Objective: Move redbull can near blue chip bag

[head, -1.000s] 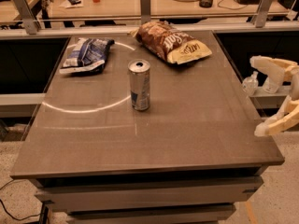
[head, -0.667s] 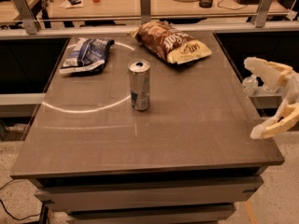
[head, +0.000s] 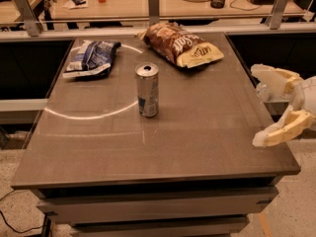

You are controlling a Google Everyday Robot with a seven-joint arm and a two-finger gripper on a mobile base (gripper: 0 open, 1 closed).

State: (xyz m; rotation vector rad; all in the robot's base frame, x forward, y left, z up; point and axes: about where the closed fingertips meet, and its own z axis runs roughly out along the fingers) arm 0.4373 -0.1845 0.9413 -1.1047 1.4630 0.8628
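Silver redbull can [head: 147, 89] stands upright mid-table, well apart from the blue chip bag [head: 91, 58] at the far-left corner. Gripper [head: 256, 106] hangs off the table's [head: 212, 132] right edge, its 2 fingers spread wide, holding nothing. Looks like the approach step, with no grasp made yet. Next move: reach left, straddle the can, close.

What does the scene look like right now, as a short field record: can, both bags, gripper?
redbull can: upright, mid-table, nothing touching it
blue chip bag: lying flat, far left of the view, apart from the can
brown chip bag: lying near the far edge, behind and right of the can
gripper: open, empty, at the table's right edge
task status: can not yet grasped
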